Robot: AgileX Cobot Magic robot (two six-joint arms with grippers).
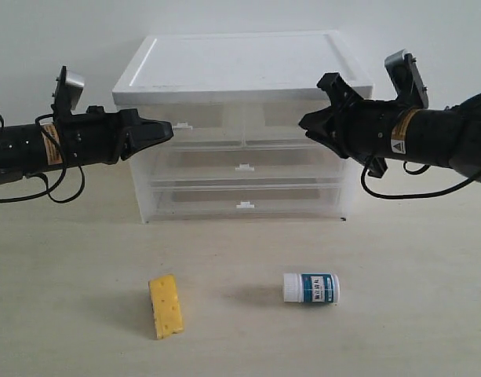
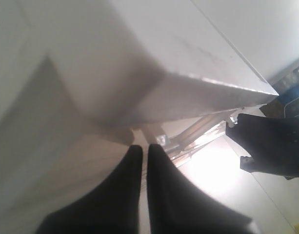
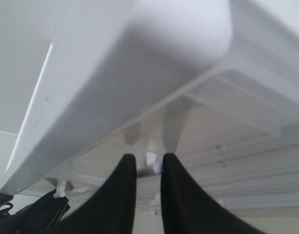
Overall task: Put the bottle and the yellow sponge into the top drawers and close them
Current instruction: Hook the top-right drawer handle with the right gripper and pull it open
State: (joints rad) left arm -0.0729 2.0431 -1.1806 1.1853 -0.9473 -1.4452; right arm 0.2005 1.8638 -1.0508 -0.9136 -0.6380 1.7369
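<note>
My left pincer (image 1: 169,129) is clenched at the left top drawer (image 1: 210,118). My right pincer (image 1: 304,122) straddles the right top drawer's (image 1: 273,118) tab (image 3: 151,158), and I cannot tell if it grips. The sponge (image 1: 165,306) and bottle (image 1: 311,288) lie apart near the surface's (image 1: 67,259) front edge.

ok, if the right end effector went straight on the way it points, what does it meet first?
The white tab handle of the right top drawer, sitting between the right end effector's fingertips. It may already be touching; depth is unclear.
</note>
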